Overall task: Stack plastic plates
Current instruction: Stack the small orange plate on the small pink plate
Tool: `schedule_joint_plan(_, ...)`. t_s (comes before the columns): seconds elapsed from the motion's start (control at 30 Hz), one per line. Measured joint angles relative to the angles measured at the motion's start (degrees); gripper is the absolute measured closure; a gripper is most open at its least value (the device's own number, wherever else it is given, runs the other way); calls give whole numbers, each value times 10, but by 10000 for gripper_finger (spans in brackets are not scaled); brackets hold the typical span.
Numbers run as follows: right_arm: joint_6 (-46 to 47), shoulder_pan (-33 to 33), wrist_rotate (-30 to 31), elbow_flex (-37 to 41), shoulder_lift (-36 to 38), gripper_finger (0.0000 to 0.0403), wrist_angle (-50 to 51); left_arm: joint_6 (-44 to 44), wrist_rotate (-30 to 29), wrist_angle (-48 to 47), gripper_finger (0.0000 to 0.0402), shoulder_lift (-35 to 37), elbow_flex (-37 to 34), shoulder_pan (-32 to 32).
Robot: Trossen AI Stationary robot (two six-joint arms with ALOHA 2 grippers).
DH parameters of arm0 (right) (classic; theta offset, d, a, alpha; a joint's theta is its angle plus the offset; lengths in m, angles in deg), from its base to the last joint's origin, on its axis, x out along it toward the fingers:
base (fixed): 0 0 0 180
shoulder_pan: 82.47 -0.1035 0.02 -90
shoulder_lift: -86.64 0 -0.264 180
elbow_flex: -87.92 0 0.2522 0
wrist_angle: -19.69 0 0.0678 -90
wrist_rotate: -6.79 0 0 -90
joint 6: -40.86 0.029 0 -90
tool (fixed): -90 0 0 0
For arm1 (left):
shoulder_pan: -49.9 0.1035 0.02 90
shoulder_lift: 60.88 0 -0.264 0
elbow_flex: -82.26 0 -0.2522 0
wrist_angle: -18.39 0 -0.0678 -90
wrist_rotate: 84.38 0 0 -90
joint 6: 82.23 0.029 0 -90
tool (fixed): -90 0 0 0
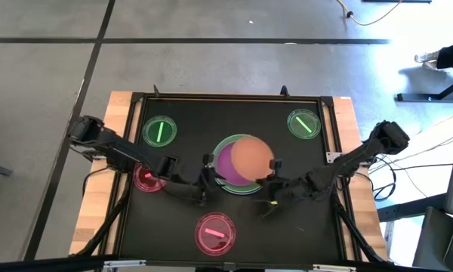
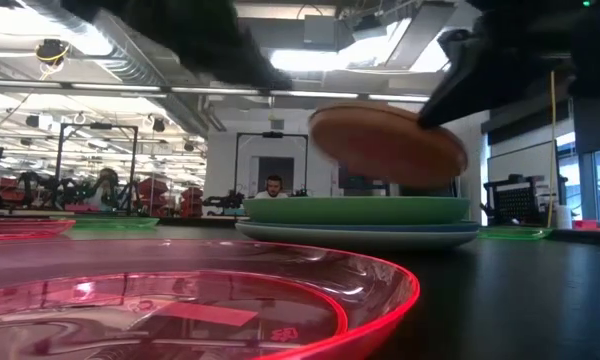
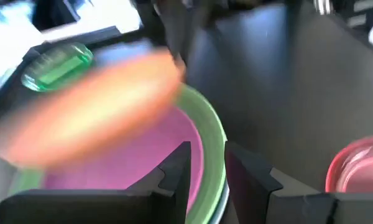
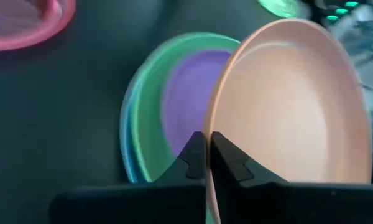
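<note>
A stack of plates stands at the table's middle: a green plate [image 1: 228, 183] on a blue one [image 4: 128, 155], with a purple plate [image 1: 228, 162] on top. My right gripper [image 4: 206, 155] is shut on an orange plate [image 1: 251, 156], which it holds tilted above the stack [image 2: 385, 140]. My left gripper [image 3: 211, 168] is open at the stack's left edge, one finger over the purple plate [image 3: 143, 162] and one outside the green rim [image 3: 214, 149]. My right gripper pinches the orange plate's rim [image 4: 212, 127] between its two fingers, at the plate's near right edge. The fingers come from the table's right. The plate is lifted clear of the stack and tilted. My left gripper stands astride the green plate's rim; whether it touches it, I cannot tell.
Two small translucent green plates lie at the far left [image 1: 160, 131] and the far right [image 1: 303, 123]. Two pink-red plates lie at the left [image 1: 146, 178] and the near middle [image 1: 215, 231]. A raised black frame [image 1: 226, 97] borders the dark mat. A person sits in the room beyond [image 2: 271, 186].
</note>
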Motion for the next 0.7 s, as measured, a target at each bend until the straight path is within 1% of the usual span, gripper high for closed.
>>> schedule_joint_plan(0.13,-44,23,-45,0,-18,402,-62,-1,-51,-53,310,54,0,-22)
schedule_joint_plan(0.23,-56,46,-89,0,-35,402,-100,-5,-57,-86,310,92,0,-38)
schedule_joint_plan(0.33,-54,71,-121,0,-54,402,-107,-5,-57,-104,310,118,0,-53)
schedule_joint_plan(0.43,-32,89,-135,0,-64,402,-89,-10,-60,-101,310,121,0,-63)
schedule_joint_plan(0.57,53,104,-183,0,-77,402,-84,-10,-65,-102,310,117,0,-68)
schedule_joint_plan(0.7,63,117,-191,0,-87,399,-90,-10,-68,-105,310,113,0,-60)
